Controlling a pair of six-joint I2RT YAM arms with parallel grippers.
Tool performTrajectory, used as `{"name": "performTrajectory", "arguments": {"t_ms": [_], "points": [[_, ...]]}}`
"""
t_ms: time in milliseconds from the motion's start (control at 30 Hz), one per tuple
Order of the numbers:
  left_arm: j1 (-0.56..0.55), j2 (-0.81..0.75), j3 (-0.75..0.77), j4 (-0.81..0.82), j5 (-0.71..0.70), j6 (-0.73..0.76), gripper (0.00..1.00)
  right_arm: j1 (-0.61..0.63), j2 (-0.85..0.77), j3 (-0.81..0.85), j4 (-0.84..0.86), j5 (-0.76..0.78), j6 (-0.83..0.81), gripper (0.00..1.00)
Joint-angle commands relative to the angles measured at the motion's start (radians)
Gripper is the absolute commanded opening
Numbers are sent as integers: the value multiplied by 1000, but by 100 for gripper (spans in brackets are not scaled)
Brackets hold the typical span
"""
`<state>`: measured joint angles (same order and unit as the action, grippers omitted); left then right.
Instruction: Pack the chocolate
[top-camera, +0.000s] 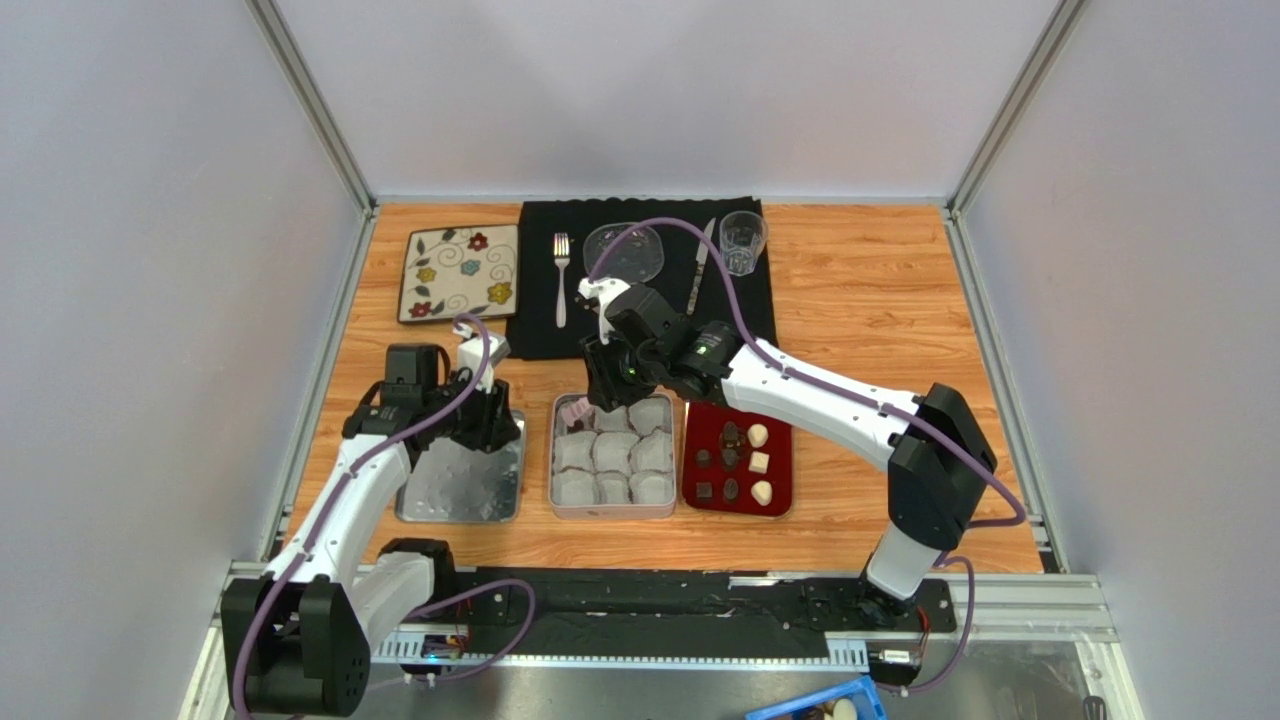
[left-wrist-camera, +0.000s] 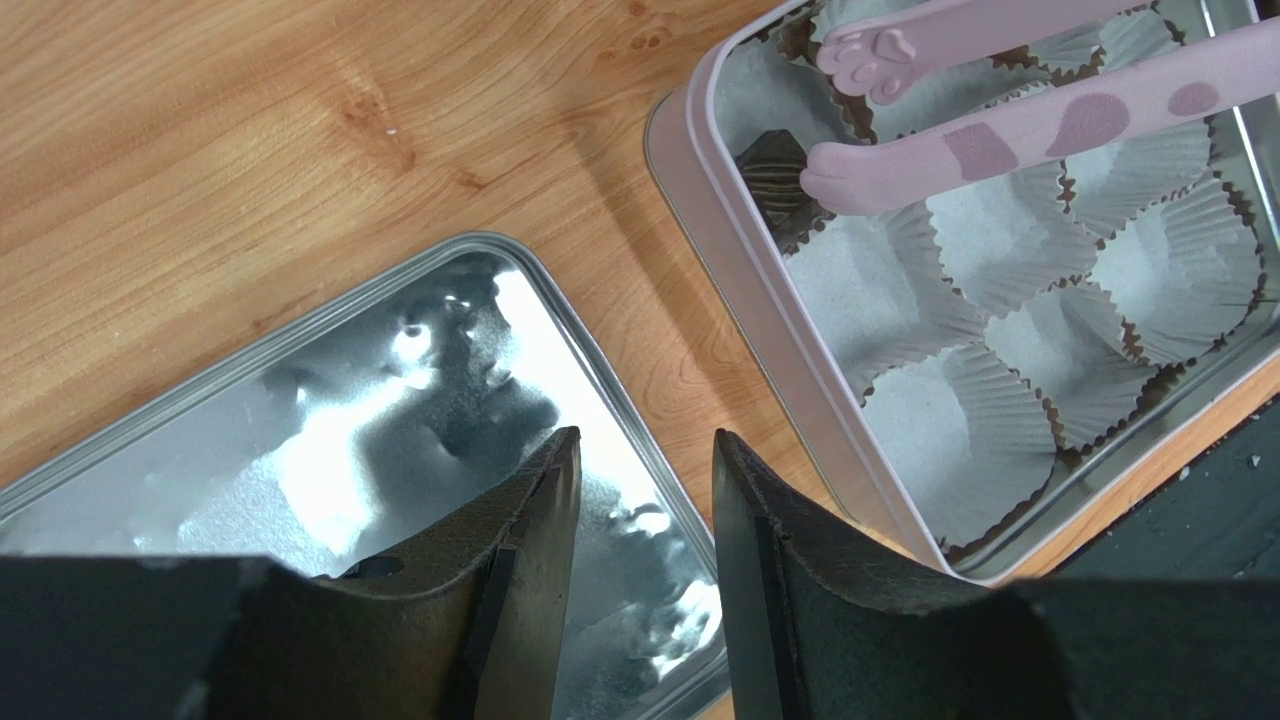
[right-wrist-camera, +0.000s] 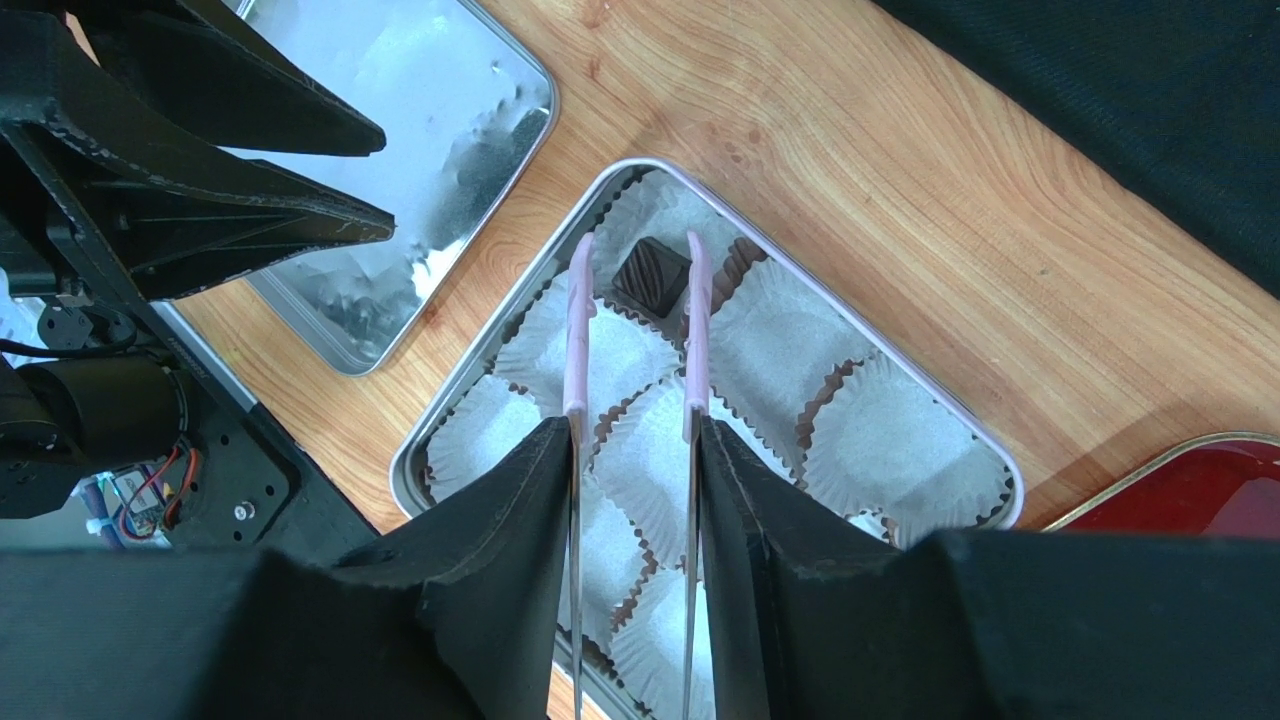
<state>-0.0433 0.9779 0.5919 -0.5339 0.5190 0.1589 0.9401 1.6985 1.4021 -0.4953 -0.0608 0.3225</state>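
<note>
A pink-rimmed tin (top-camera: 553, 450) holds several white paper cups. One dark chocolate (right-wrist-camera: 654, 275) (left-wrist-camera: 769, 173) lies in the far-left corner cup. My right gripper (right-wrist-camera: 634, 428) (top-camera: 609, 383) is shut on pink cat-paw tongs (right-wrist-camera: 579, 330) (left-wrist-camera: 1037, 120). The tong tips stand apart, one on each side of that piece. Several more chocolates (top-camera: 759, 435), dark and cream, sit on the red tray (top-camera: 738, 503). My left gripper (left-wrist-camera: 646, 465) (top-camera: 489, 428) hovers open over the tin lid (left-wrist-camera: 301, 405), with nothing between its fingers.
The silver lid (top-camera: 463, 480) lies left of the tin, the red tray to its right. At the back are a black mat (top-camera: 646, 323) with a fork (top-camera: 561, 278), knife, plate and glass (top-camera: 741, 237), and a flowered tile (top-camera: 458, 273).
</note>
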Motion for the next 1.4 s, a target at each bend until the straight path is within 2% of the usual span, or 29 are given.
{"name": "performTrajectory", "arguments": {"t_ms": [0,133,367,867,1133,1367], "points": [[2,-18,8,3,19,-2,47,5,1,57,43,15,-2,38],[2,-16,3,5,21,-5,47,3,-16,69,20,33,-13,33],[2,-16,14,-3,12,5,47,-11,-141,23,-46,96,-31,32],[2,-19,52,-40,26,11,47,-30,-609,-382,-173,239,58,34],[2,-21,57,-51,41,8,47,-37,-697,-482,-207,271,115,35],[2,-18,54,-57,49,17,47,-46,-700,-514,-213,285,116,38]]}}
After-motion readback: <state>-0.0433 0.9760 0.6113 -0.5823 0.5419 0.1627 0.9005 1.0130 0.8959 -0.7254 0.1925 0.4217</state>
